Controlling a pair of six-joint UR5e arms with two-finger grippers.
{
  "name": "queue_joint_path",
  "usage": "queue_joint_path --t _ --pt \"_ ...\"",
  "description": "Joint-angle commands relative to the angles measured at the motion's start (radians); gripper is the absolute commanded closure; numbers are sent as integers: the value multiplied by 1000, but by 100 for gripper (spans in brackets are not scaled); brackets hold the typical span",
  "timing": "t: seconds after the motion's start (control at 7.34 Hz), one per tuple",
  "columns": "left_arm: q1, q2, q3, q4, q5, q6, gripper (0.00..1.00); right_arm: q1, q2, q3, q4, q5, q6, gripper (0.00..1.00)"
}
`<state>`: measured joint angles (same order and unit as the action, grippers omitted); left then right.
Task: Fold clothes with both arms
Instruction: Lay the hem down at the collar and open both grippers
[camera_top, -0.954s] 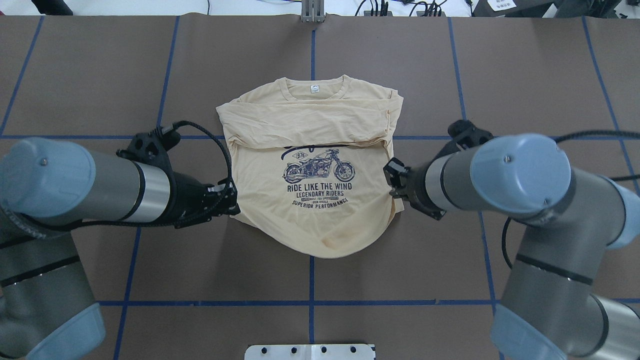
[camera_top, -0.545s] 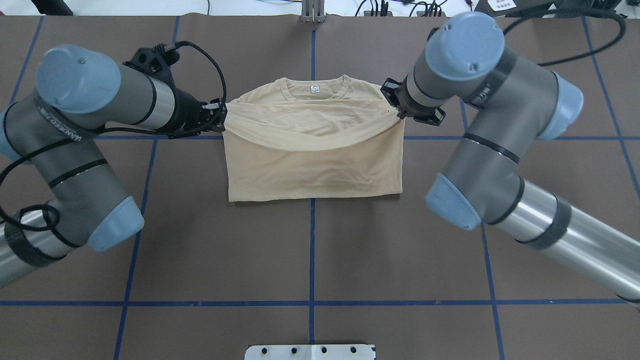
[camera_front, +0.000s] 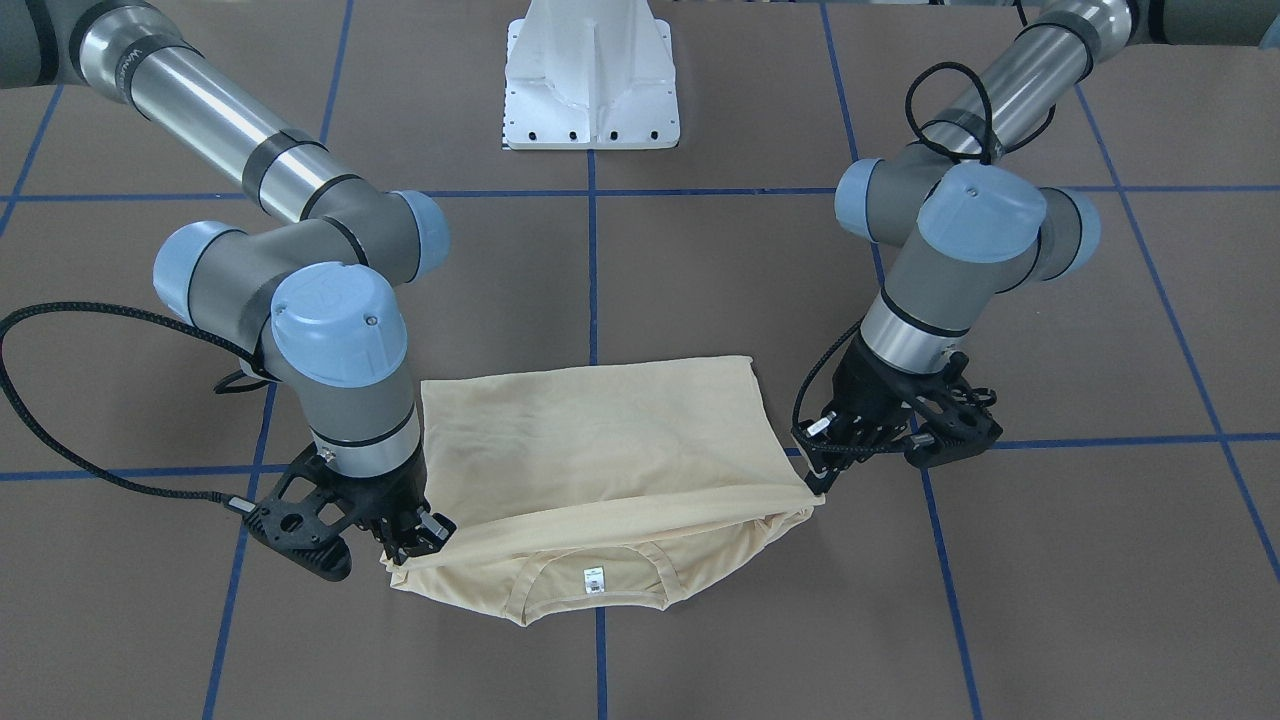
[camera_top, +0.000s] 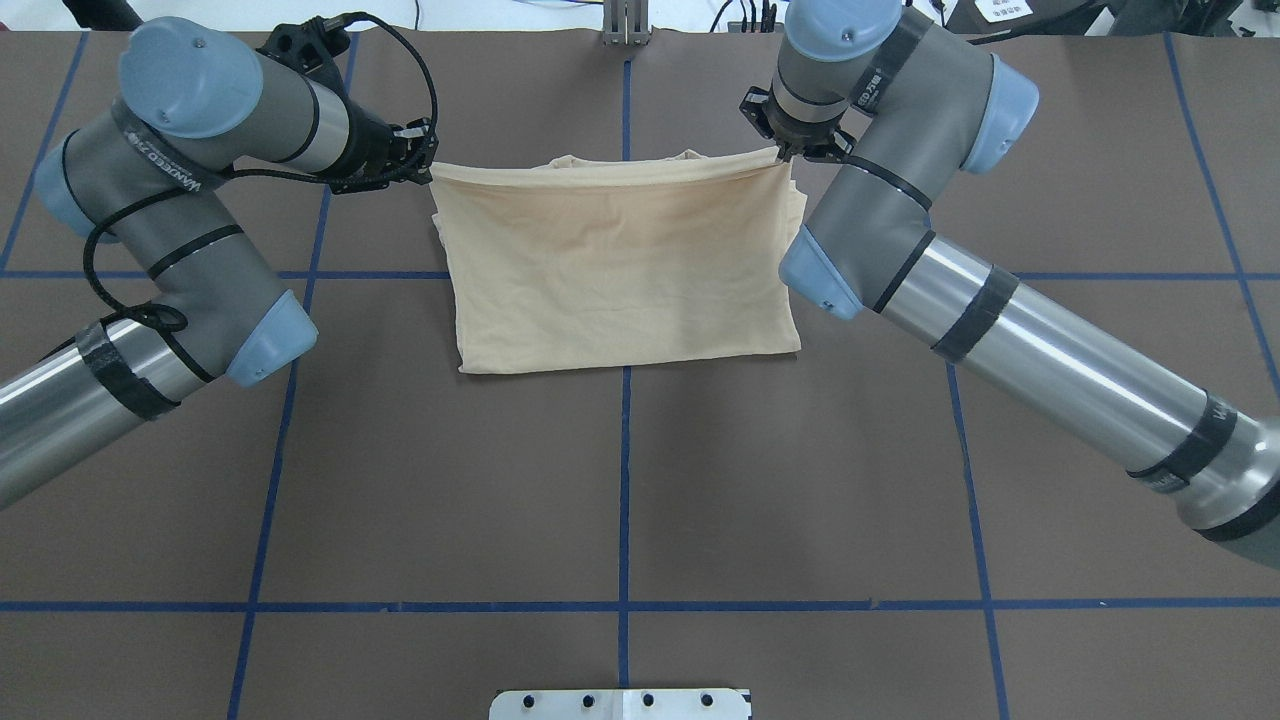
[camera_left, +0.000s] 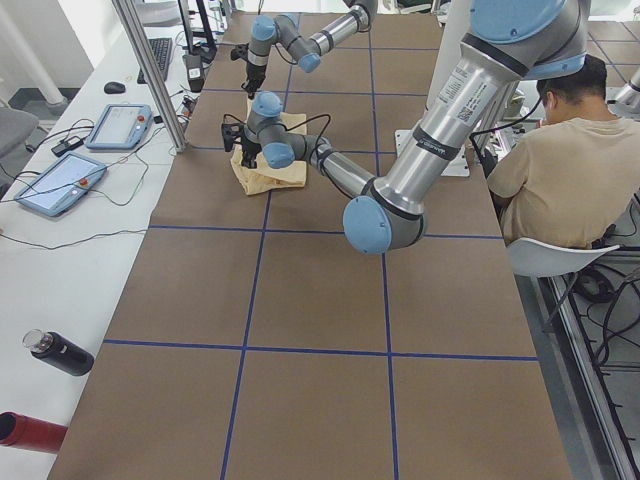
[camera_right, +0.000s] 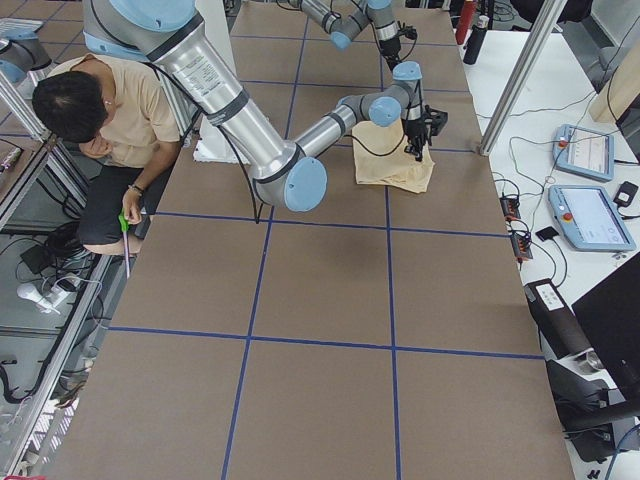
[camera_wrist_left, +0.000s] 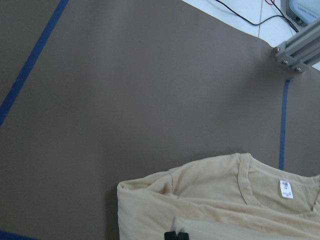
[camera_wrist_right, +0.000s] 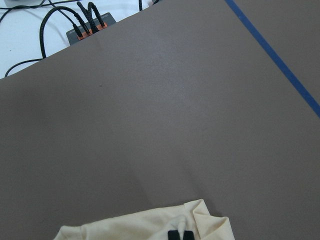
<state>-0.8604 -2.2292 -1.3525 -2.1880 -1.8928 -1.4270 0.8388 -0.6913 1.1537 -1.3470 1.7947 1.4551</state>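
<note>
- The pale cream-yellow thin-fabric T-shirt (camera_top: 620, 270) lay folded, plain side up, on the brown table surface (camera_top: 620, 480) crossed by blue tape lines.
- The black two-finger left gripper (camera_top: 425, 165) pinched the top layer's corner at 10 o'clock.
- The black two-finger right gripper (camera_top: 783, 152) pinched its corner at 2 o'clock.
- The edge between them ran taut, and the ribbed neckline (camera_top: 690, 156) peeked out past it at 12 o'clock.

T-shirt (camera_top: 620, 270) is plain pale cream-yellow on its upturned side (neck label (camera_front: 594, 579) white w/ dark marks). Table (camera_top: 450, 480) is dull brown w/ blue grid lines (camera_top: 800, 605). Left arm (camera_top: 190, 110) & right arm (camera_top: 900, 90) are silver-grey w/ light-blue caps; left gripper (camera_top: 424, 165) & right gripper (camera_top: 783, 152) are black.
</note>
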Motion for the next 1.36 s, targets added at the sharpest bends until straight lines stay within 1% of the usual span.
queue_joint_path --t 0.0,0.14,0.41,0.68,0.82,0.95,1.09,1.23 --pt "-2 -84 172 -96 45 -1 100 -3 25 -95 38 -5 -56 100" --pt "3 -128 250 -102 57 -1 100 -10 36 -112 40 -5 -58 100" --pt "9 -129 324 -182 73 0 100 -21 47 -208 139 -35 -58 100" --pt "18 -127 329 -184 86 0 100 -23 67 -219 143 -40 -56 100" --pt "20 -127 329 -182 86 0 89 -23 78 -229 143 -40 -55 86" --pt "20 -127 329 -183 86 0 85 -21 90 -230 146 -40 -53 41" --pt "18 -127 326 -185 86 0 76 -21 105 -230 146 -40 -48 24" --pt "18 -125 322 -185 86 0 65 -15 113 -220 149 -35 -38 17"
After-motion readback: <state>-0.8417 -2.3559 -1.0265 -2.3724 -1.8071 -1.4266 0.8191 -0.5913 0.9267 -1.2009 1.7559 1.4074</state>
